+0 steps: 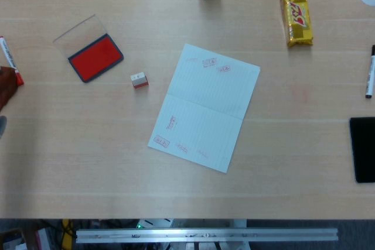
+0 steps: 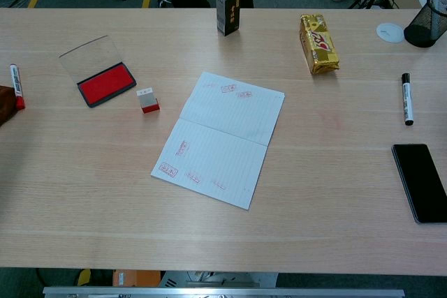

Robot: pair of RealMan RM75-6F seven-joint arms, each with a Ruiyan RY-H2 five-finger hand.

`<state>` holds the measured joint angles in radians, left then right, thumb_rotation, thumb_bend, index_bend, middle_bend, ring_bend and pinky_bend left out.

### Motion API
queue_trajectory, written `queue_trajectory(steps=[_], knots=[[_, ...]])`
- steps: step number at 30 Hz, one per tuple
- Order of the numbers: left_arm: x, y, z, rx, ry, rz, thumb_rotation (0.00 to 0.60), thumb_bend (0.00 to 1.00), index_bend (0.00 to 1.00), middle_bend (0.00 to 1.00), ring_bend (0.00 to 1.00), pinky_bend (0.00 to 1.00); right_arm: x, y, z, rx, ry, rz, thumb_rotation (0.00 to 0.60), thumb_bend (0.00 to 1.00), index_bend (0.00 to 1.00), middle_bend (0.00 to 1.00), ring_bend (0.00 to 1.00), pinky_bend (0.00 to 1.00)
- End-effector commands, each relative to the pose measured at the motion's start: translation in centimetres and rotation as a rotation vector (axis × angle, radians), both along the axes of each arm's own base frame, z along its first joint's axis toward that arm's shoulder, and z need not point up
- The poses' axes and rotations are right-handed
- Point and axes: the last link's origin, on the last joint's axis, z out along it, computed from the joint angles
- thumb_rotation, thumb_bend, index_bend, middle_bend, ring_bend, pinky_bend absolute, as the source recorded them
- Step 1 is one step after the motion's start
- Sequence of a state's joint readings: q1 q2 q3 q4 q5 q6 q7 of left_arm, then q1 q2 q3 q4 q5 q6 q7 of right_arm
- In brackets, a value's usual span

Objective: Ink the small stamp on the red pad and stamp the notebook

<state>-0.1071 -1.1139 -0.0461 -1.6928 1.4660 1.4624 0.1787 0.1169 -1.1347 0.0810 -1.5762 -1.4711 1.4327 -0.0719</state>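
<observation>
- Small stamp (image 1: 139, 80) upright between open red pad (image 1: 95, 57) and notebook (image 1: 204, 106), untouched.
- Neither hand visible; finger state impossible to tell.

Small stamp (image 2: 147, 100) stands between open red pad (image 2: 106, 83) and open notebook (image 2: 218, 137).

Bright, even overhead light, faint soft shadows; the head view is slightly softer than the chest view.
</observation>
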Motion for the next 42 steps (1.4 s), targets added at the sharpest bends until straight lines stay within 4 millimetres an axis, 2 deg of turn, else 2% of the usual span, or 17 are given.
queue_trajectory(steps=[1, 12, 14, 18, 24, 28, 30, 32, 36, 42], knots=[[0.0, 0.0, 0.0, 0.000, 0.002, 0.000, 0.600, 0.27, 0.10, 0.23, 0.25, 0.35, 0.0, 0.0, 0.0, 0.002, 0.001, -0.001, 0.600, 0.31, 0.23, 0.29, 0.21, 0.22], [0.4, 0.3, 0.1, -0.006, -0.022, -0.023, 0.600, 0.27, 0.12, 0.26, 0.26, 0.36, -0.1, 0.1, 0.2, -0.003, -0.001, -0.001, 0.600, 0.31, 0.23, 0.29, 0.21, 0.22], [0.5, 0.4, 0.0, -0.018, -0.036, -0.033, 0.600, 0.27, 0.13, 0.28, 0.29, 0.39, -0.1, 0.1, 0.3, -0.004, -0.001, -0.002, 0.600, 0.31, 0.23, 0.29, 0.21, 0.22], [0.9, 1.1, -0.3, -0.057, -0.066, -0.063, 0.600, 0.27, 0.16, 0.34, 0.36, 0.50, 0.0, 0.0, 0.3, -0.001, 0.001, -0.001, 0.600, 0.31, 0.23, 0.29, 0.21, 0.22], [1.9, 2.8, -1.0, -0.121, -0.089, -0.116, 0.600, 0.27, 0.20, 0.47, 0.48, 0.68, 0.0, -0.1, 0.4, 0.000, 0.003, -0.004, 0.600, 0.31, 0.23, 0.29, 0.21, 0.22], [2.6, 4.1, -1.9, -0.183, -0.100, -0.156, 0.600, 0.27, 0.25, 0.63, 0.66, 0.92, 0.0, -0.2, 0.3, 0.007, 0.007, -0.007, 0.600, 0.31, 0.23, 0.29, 0.21, 0.22], [3.0, 4.9, -2.5, -0.220, -0.101, -0.172, 0.600, 0.27, 0.26, 0.73, 0.75, 0.99, 0.0, -0.3, 0.2, 0.010, 0.008, -0.008, 0.600, 0.31, 0.23, 0.29, 0.21, 0.22], [3.5, 5.5, -3.0, -0.246, -0.103, -0.185, 0.600, 0.27, 0.28, 0.84, 0.86, 1.00, 0.0, -0.4, 0.2, 0.012, 0.010, -0.008, 0.600, 0.31, 0.23, 0.29, 0.21, 0.22], [4.7, 7.0, -4.5, -0.313, -0.097, -0.212, 0.600, 0.27, 0.31, 0.97, 0.96, 1.00, 0.0, -0.7, 0.1, 0.016, 0.012, -0.010, 0.600, 0.31, 0.23, 0.29, 0.21, 0.22], [6.7, 8.6, -6.9, -0.408, -0.061, -0.236, 0.600, 0.27, 0.34, 1.00, 1.00, 1.00, 0.0, -1.1, -0.1, 0.031, 0.015, -0.011, 0.600, 0.31, 0.23, 0.29, 0.21, 0.22]])
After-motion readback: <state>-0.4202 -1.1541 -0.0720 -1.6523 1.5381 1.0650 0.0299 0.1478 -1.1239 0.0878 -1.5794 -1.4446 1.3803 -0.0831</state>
